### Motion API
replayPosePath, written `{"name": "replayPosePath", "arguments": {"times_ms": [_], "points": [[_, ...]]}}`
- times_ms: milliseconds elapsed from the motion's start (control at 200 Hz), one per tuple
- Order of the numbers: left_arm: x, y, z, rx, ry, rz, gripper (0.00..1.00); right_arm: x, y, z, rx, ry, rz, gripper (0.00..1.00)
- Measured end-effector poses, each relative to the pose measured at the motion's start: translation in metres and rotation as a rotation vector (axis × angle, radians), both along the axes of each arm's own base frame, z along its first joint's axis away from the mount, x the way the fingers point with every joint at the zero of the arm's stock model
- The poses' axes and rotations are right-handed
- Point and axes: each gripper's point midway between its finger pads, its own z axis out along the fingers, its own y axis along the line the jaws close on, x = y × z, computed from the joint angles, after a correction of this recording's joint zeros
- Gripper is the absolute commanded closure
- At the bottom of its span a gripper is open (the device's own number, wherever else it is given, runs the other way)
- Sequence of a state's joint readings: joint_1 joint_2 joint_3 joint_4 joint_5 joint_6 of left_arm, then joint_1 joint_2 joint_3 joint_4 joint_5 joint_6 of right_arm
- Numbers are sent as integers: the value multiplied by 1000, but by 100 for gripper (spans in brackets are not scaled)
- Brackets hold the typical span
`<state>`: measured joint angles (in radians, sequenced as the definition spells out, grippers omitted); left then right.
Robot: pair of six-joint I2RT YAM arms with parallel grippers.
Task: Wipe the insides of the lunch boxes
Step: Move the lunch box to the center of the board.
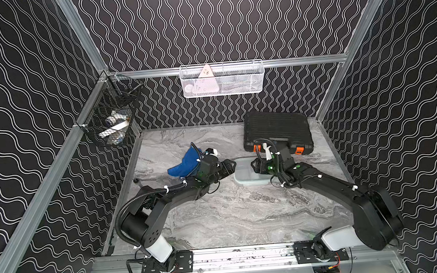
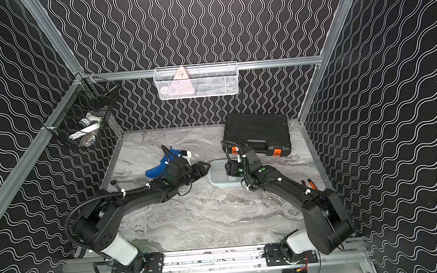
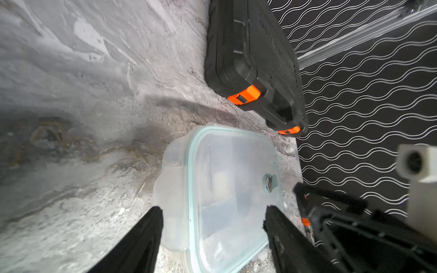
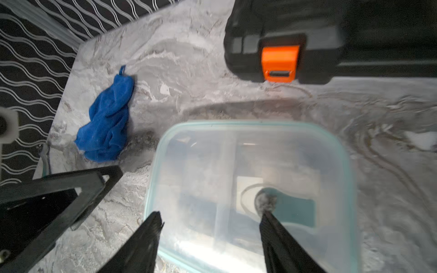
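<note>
Lunch box lidded, unwiped | blue cloth loose at its nine o'clock | left pincer, right pincer wide, empty | all wiping ahead

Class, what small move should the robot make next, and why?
Probably close the right tool on the rim of the lid and lift it off: it covers the lunch box, the tool stands open over it, and the cloth lies apart, unheld.

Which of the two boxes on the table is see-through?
The lunch box: low, clear plastic with a pale green rim. The black case, nearer the back wall, is opaque and ribbed, with orange latches.
</note>
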<state>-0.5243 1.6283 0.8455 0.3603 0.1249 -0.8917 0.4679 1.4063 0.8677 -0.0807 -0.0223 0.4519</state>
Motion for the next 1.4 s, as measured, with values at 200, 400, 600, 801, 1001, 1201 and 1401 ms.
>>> {"name": "replayPosePath", "arguments": {"times_ms": [200, 400, 600, 801, 1001, 1201, 1401], "points": [[17, -9, 27, 79, -86, -57, 23, 5, -73, -17, 11, 60, -175, 25], [29, -38, 17, 149, -96, -192, 22, 0, -77, -45, 71, 165, -169, 24], [15, -48, -10, 245, -62, -280, 22, -4, -65, -71, 128, 255, -134, 26], [7, -43, -27, 306, -46, -301, 23, 0, -47, -76, 216, 268, -88, 29], [-4, -31, -29, 332, -67, -283, 23, 4, -30, -77, 247, 266, -45, 30], [-22, -11, -28, 372, -42, -253, 21, 3, -8, -78, 277, 276, 9, 30], [-28, 10, -7, 454, -49, -210, 17, 1, -2, -74, 299, 282, 28, 26]]}}
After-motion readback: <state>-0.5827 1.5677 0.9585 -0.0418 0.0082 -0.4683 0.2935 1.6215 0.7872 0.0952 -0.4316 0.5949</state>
